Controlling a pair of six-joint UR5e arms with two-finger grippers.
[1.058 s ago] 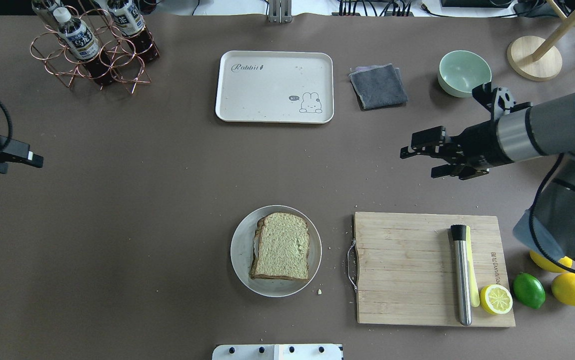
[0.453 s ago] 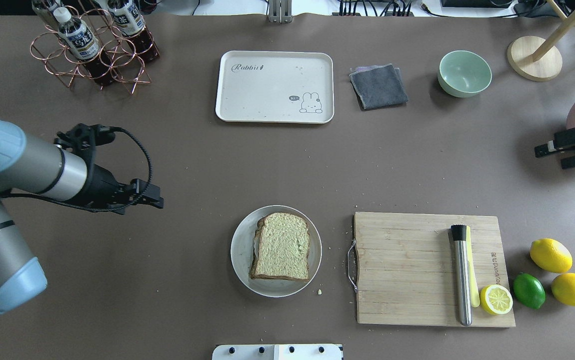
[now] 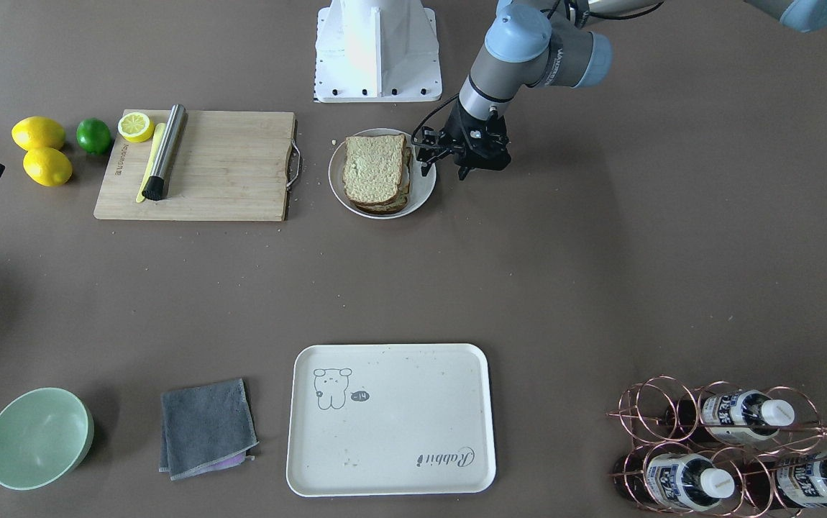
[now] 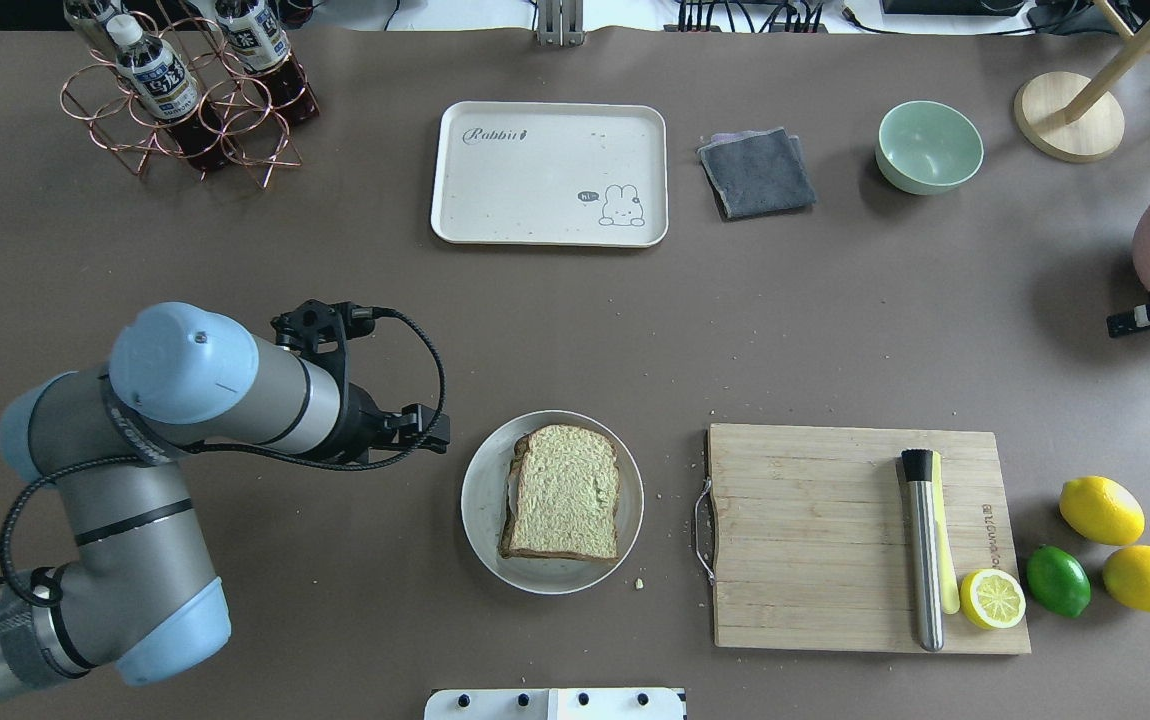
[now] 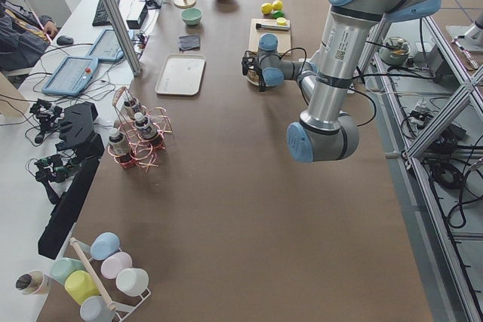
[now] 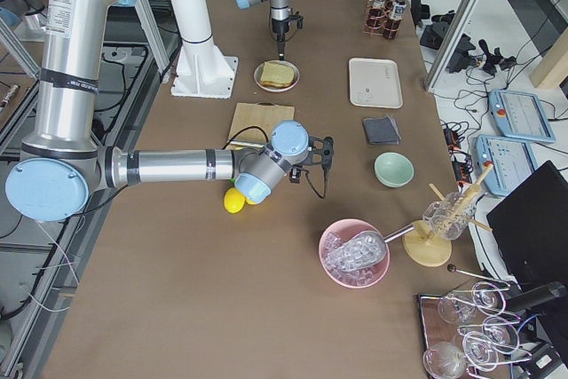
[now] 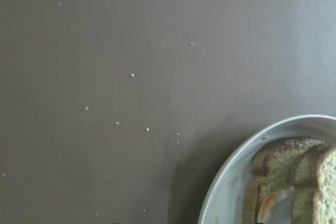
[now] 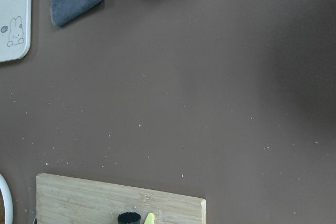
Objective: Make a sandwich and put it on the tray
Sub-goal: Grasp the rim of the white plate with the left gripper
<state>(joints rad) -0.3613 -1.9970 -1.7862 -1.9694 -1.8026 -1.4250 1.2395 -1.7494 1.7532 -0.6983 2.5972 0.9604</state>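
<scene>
Covering the counter (image 4: 335, 620): a matte brown sheet runs edge to edge; I see pale crumbs (image 7: 132, 75) scattered on it, thickest by the plate (image 4: 480, 515) and the board (image 4: 815, 540).
Sandwich (image 4: 565, 492): two slices stacked on the plate, on the robot's side of the counter, with a sliver of white showing between them.
Tray (image 4: 535, 180): on the operators' side, straight across from the plate and well apart from it, with a few specks on it.
Left arm (image 4: 225, 390): its wrist hangs just beside the plate's rim, on the robot's left; the left jaws are well parted.
Right jaws: out at the counter's right edge, parted, holding nothing.
Board: right of the plate, carrying a steel tool (image 4: 925, 560) and a half lemon (image 4: 993, 598); a lime (image 4: 1057, 580) and two lemons (image 4: 1100, 510) lie just past it.
Far row: bottle rack (image 4: 185, 120), tray, grey cloth (image 4: 757, 172), green bowl (image 4: 928, 147).
Right end: a pink bowl of ice (image 6: 355, 253) beside a wooden stand (image 6: 430, 246).
Left end: a cup rack (image 5: 106, 277).
Room: aluminium posts (image 5: 113, 13) frame the counter, a white pedestal (image 6: 191, 15) stands at the robot's side, and a side desk (image 5: 83, 65) carries screens.
</scene>
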